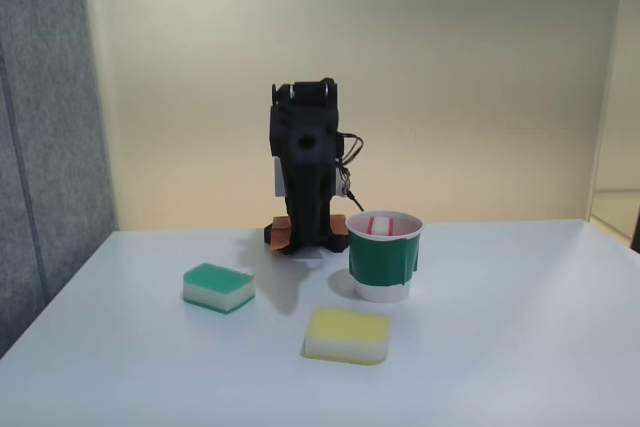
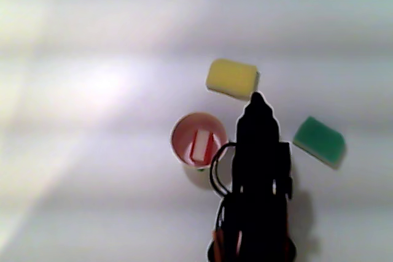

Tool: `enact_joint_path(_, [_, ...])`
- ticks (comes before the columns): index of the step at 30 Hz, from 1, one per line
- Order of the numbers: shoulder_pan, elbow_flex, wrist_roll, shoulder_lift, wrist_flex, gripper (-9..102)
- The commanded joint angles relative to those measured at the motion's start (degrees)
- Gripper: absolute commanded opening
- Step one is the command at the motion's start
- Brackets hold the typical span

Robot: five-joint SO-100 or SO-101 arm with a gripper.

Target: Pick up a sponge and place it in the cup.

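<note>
One sponge (image 2: 201,144) stands inside the one cup (image 1: 384,265); two more sponges, green-topped (image 1: 218,287) and yellow-topped (image 1: 348,334), lie on the counter (image 1: 520,347). The gripper (image 2: 256,104) seems closed, though I cannot tell.

Soft even light; overexposed, blurry top-down view
</note>
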Motion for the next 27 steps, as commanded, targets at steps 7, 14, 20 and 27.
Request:
enact_joint_path(7, [-0.1,4.0,-1.5,1.3,4.3,0])
enact_joint_path(14, [0.3,4.1,-1.9,1.4,15.8,0])
enact_joint_path(20, [0.7,4.1,-1.9,1.4,24.4,0])
enact_joint_path(27, [1.2,4.1,-1.6,1.4,27.6,0])
